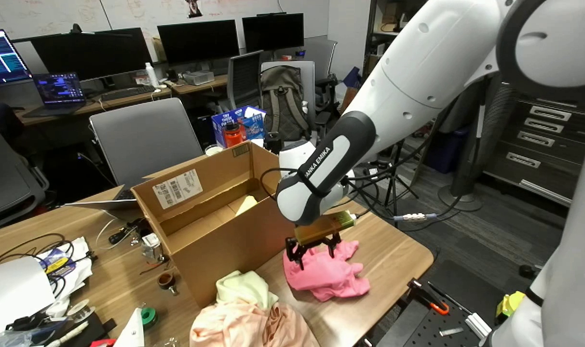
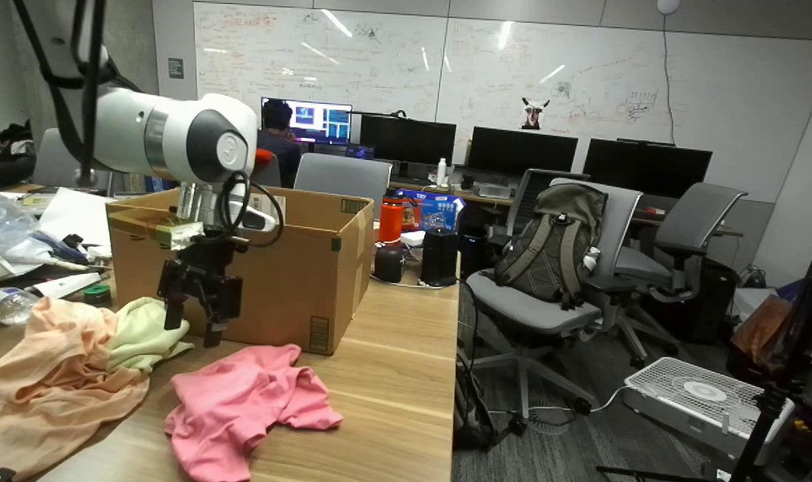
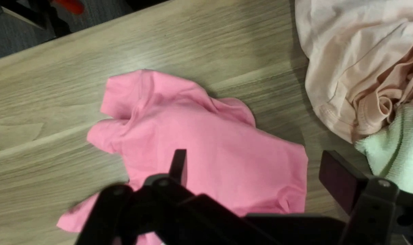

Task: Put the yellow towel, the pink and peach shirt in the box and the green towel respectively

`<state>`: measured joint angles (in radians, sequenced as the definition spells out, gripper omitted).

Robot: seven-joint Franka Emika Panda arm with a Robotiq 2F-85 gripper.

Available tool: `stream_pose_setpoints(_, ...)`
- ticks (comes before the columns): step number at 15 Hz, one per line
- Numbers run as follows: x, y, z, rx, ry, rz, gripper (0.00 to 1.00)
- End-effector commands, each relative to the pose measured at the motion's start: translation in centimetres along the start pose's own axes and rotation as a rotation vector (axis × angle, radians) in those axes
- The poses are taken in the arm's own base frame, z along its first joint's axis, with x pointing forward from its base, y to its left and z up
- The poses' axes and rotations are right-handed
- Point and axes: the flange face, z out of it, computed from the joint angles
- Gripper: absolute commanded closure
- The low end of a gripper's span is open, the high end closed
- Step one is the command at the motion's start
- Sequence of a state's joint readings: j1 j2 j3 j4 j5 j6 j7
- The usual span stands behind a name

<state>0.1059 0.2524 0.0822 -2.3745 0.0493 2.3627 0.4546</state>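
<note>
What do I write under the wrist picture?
Open gripper over the pink shirt, with peach shirt and green towel nearby.

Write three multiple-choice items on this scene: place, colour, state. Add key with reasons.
1. Where is the yellow towel relative to the box?
A under it
B behind it
C inside it

2. Colour of the shirt beneath the fingers?
A blue
B pink
C black

3. How do the fingers stand?
A open
B shut
C gripping the shirt

C: it shows within the walls in an exterior view.
B: pink in all three views.
A: the wrist view shows a wide gap, nothing held.
</note>
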Motion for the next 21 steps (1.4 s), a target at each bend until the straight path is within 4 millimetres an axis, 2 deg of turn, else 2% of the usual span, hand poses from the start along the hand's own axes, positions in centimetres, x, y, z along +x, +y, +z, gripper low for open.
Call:
stream_pose_setpoints(1,1.8,-0.5,0.3,0.042,-0.013,0.008,0.00)
stream_pose_setpoints(6,3.1,0.7,0.9,0.065,-0.031,0.068,0.00)
stream_pose_setpoints(13,4.6,3.0,-0.1,0.127,0.038,0.173,0.00)
stream_pose_setpoints(21,4.0,3.6,1.4,0.123,0.011,0.181,0.00)
